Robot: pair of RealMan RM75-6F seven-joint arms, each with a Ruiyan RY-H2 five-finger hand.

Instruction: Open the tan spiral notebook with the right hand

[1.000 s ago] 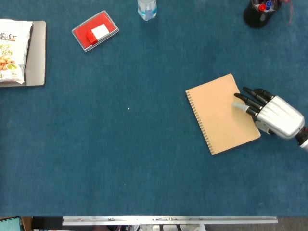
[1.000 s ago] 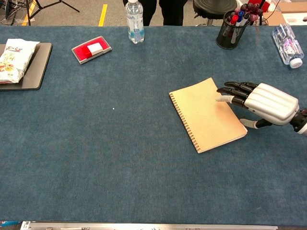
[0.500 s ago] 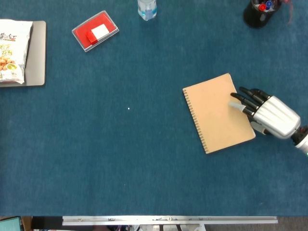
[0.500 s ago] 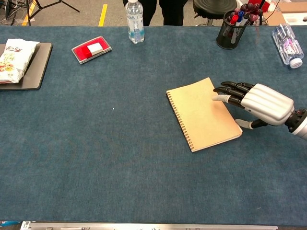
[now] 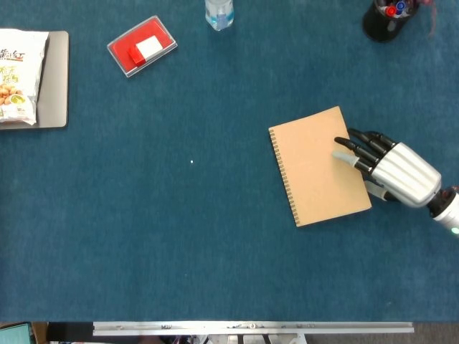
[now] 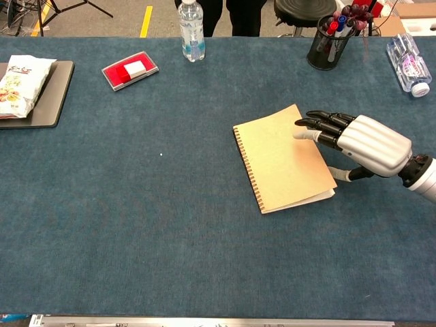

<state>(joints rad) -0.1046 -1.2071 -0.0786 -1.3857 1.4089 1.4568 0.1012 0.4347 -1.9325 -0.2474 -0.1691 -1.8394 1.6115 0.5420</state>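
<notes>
One hand only was in view, the right hand (image 6: 361,144), reaching in from the right edge of the blue cloth-covered table (image 6: 170,225); the left hand showed in neither camera. Its fingers (image 6: 320,126) lay extended and close together, tips resting on the cover of the tan spiral notebook (image 6: 279,160) near its free edge, while the thumb (image 6: 340,174) sat low beside that edge; nothing was clamped. Under the fingertips the notebook lay with its cover slightly raised at the free edge, spiral binding (image 5: 283,175) on the side away from the hand. Compared with the earlier frames, the notebook had slid and rotated slightly away from the hand, toward the table centre, with the fingers travelling with it. In the chest view the near free corner beside the thumb had lifted a little, showing a pale sliver of pages; this was faint and could not be made out in the head view. Judgement: the push had shifted the book and begun to lift its cover, so the task was barely begun; the thumb would need to catch under the cover edge for the lift to proceed, and further sliding remained the risk. Beyond the fingertips, well apart, stood a pen holder (image 6: 325,42) and a lying bottle (image 6: 407,63); farther left were an upright water bottle (image 6: 191,28), a red box (image 6: 130,69) and a snack bag (image 6: 20,85) on a grey tray (image 6: 53,102).
</notes>
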